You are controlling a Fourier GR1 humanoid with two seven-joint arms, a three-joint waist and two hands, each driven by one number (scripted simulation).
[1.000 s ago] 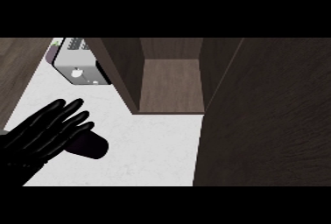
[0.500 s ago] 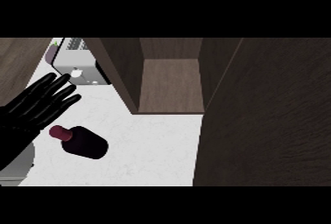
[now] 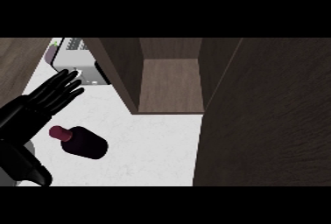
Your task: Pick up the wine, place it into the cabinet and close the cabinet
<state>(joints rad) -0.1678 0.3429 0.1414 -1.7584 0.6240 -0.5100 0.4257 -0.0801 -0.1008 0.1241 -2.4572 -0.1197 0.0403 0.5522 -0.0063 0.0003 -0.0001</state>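
The wine (image 3: 82,141) stands upright on the counter (image 3: 155,144), just below the left hand (image 3: 48,98), which is spread flat and holds nothing. Likely glass: stiff, smooth, heavy, prone to roll. The wide body looks the best place to grasp.
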